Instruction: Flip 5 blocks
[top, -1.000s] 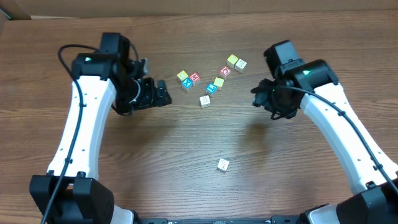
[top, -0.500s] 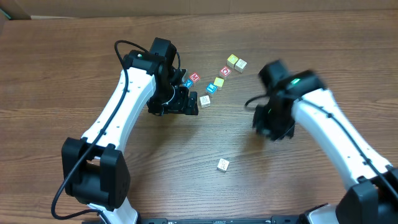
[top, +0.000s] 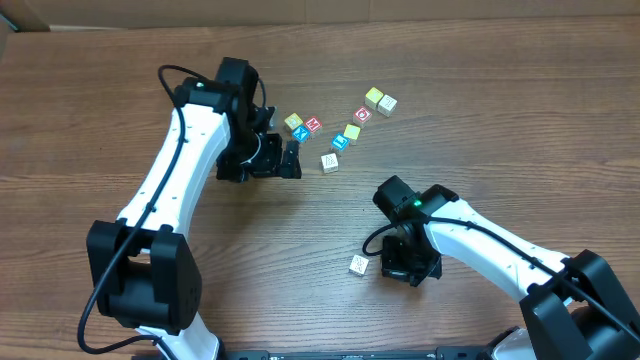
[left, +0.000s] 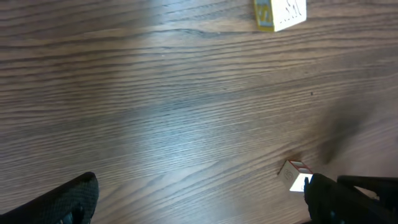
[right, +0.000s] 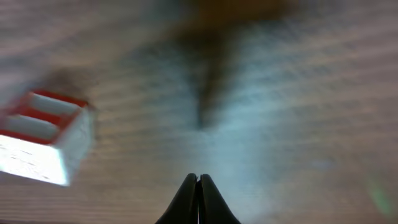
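Note:
Several small blocks lie in a loose cluster at the back of the table, among them a yellow-green one (top: 293, 122), a red one (top: 313, 124) and a white one (top: 329, 161). One pale block (top: 359, 265) sits alone near the front. My left gripper (top: 292, 160) hovers just left of the cluster, open and empty (left: 202, 185). In its wrist view a white and red block (left: 295, 174) lies by the right finger (left: 348, 199). My right gripper (top: 396, 264) is down beside the lone block, shut on nothing (right: 199, 180). That red-striped block (right: 46, 140) is to its left.
More blocks trail to the back right: a blue one (top: 339, 141), yellow-green ones (top: 352, 132) (top: 374, 97), a red one (top: 362, 114). A yellow-sided block (left: 280, 12) shows at the top of the left wrist view. The wooden table (top: 200, 280) has bare room at the front left.
The right arm swung from the back right down to the lone front block and its jaws closed. The left arm reached in to the cluster, then drew back slightly left.

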